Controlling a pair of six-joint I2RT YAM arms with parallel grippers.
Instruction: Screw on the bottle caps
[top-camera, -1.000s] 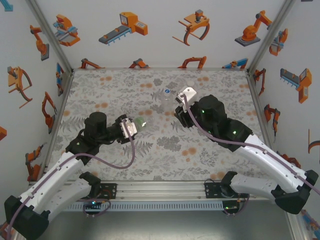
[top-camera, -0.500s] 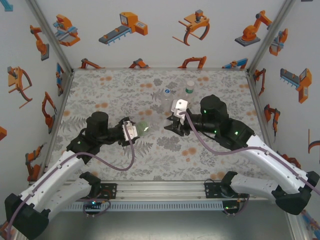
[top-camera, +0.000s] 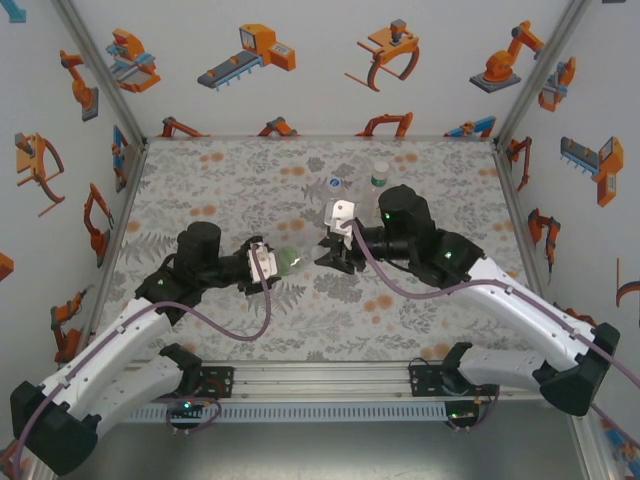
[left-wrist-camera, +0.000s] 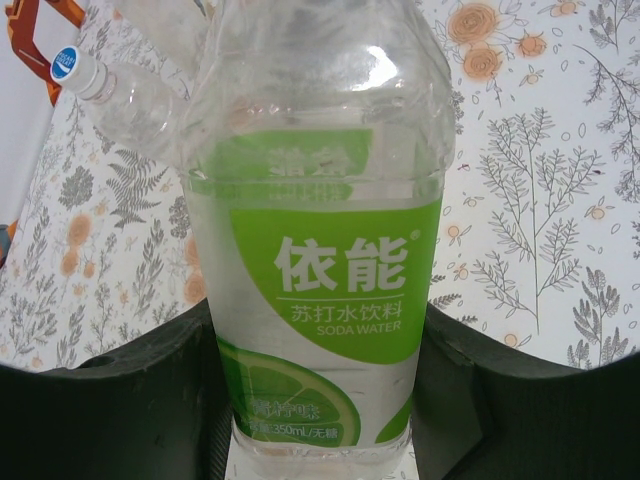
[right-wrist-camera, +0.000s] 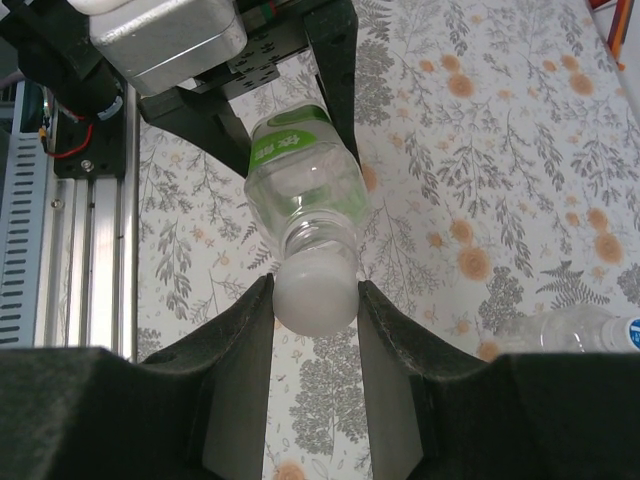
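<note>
1. The left gripper (top-camera: 276, 262) is clamped on the green-label soda water bottle (left-wrist-camera: 320, 270). Its fingers (left-wrist-camera: 120, 385) press the lower body on both sides, over the lower part of the label.
2. The right gripper (right-wrist-camera: 315, 300) is pinching a white cap (right-wrist-camera: 315, 290), with the fingers (right-wrist-camera: 240, 345) snug on both sides of it. The jaws are only a little apart, about as wide as the cap.
3. The cap sits right against the mouth of the held bottle. Can't tell whether it has caught the thread at all.
4. The held bottle is off the floral mat (top-camera: 200, 180) and lying roughly level. In the top view its long axis runs left to right, with the base in the left gripper and the neck pointing at the right gripper.
5. It sits around the middle of the mat, between the two arms.
6. Further back there's a clear bottle with a blue cap (top-camera: 334, 188), and just to its right a bottle with a green neck band (top-camera: 379, 176). Both are near the right arm's wrist and well apart from the held bottle.
7. Room-wise, there's open mat to the left and toward the back left corner. The aluminium rail (right-wrist-camera: 40, 220) runs along the near edge, and the printed walls (top-camera: 300, 70) close in the back and sides.
</note>
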